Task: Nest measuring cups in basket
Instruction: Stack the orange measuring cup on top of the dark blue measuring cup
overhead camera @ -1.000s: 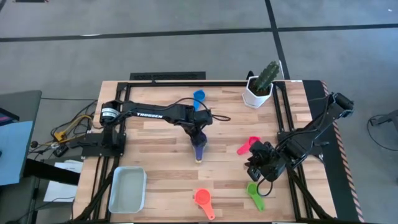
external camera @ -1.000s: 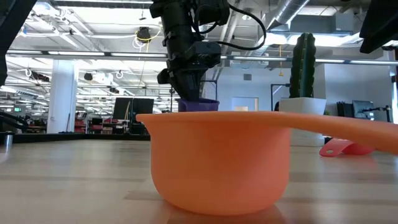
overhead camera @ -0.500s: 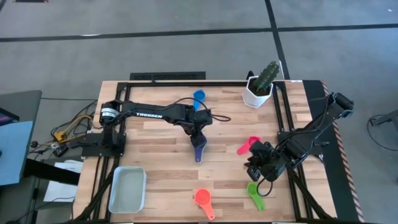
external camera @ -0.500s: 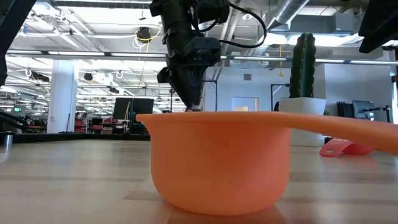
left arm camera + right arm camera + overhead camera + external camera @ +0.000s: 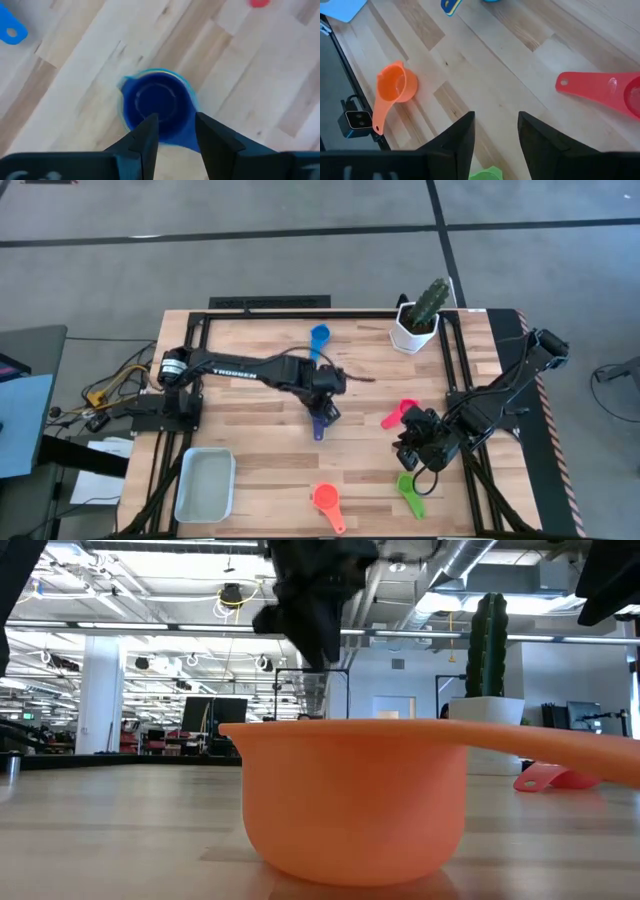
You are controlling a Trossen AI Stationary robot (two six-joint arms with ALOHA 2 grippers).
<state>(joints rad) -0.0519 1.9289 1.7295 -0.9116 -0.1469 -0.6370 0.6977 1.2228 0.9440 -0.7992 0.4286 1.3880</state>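
Observation:
The dark purple-blue measuring cup (image 5: 319, 425) sits on its base at mid-table, bowl up. A pale teal edge shows around its rim (image 5: 157, 105). My left gripper (image 5: 322, 406) hangs open just above it, one finger over the bowl and the other over the root of the handle, and I see no touch. My right gripper (image 5: 415, 452) waits open near the right edge, between the pink cup (image 5: 398, 414) and the green cup (image 5: 410, 491). The blue cup (image 5: 319, 335) lies far, the red-orange cup (image 5: 326, 502) near. The basket (image 5: 205, 485) is at the near left.
A cactus in a white faceted pot (image 5: 415, 320) stands at the far right. In the low view the red-orange cup (image 5: 345, 795) fills the foreground and hides the purple cup. Black frame rails run along the table's left, far and right sides. Bare wood lies between the basket and the red-orange cup.
My left gripper carried the purple cup down onto the table, let go of it and rose. The cup, which showed above the red-orange cup's rim in the low view, now stays on the table. The right arm kept still.

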